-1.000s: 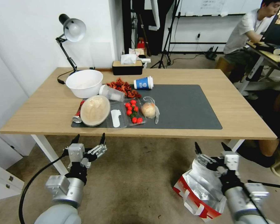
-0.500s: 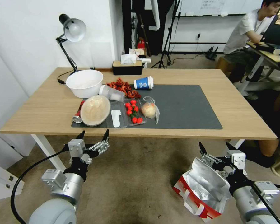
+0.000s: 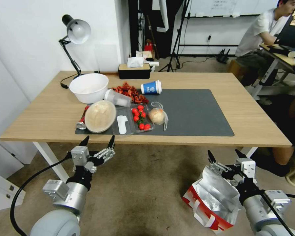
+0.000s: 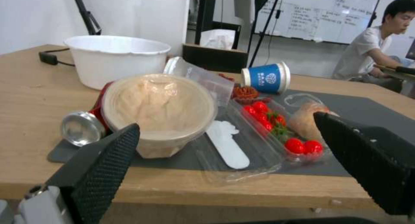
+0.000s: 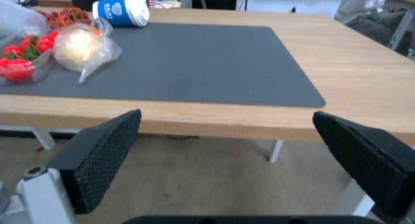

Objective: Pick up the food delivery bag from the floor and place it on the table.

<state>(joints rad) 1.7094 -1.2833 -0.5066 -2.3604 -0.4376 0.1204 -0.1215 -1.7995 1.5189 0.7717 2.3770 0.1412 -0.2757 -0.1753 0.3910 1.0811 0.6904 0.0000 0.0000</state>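
Note:
The food delivery bag [image 3: 210,200] sits tilted on the floor [image 3: 144,190] at the lower right, white with a red side panel and its mouth open onto silver foil. My right gripper [image 3: 224,152] hovers open just above the bag's top edge, holding nothing, fingers pointing at the table [image 3: 252,114]. The right wrist view shows this gripper [image 5: 227,116] open before the table edge [image 5: 259,120] and the dark mat [image 5: 194,62]. My left gripper [image 3: 99,140] is open below the table's front edge, left of centre. Seen from the left wrist, that gripper [image 4: 225,123] faces the food on the table.
On the table's left half are a white bowl [image 3: 88,87], a covered paper bowl [image 3: 100,116], a tomato tray [image 3: 141,118], a bagged bun [image 3: 157,116], a blue cup [image 3: 151,87], a lamp [image 3: 73,36] and a tissue box [image 3: 134,70]. The mat's right half [image 3: 200,111] is bare.
My left gripper has risen slightly toward the table edge. The right arm has shifted a little to the right above the bag, still open. The bag has not moved.

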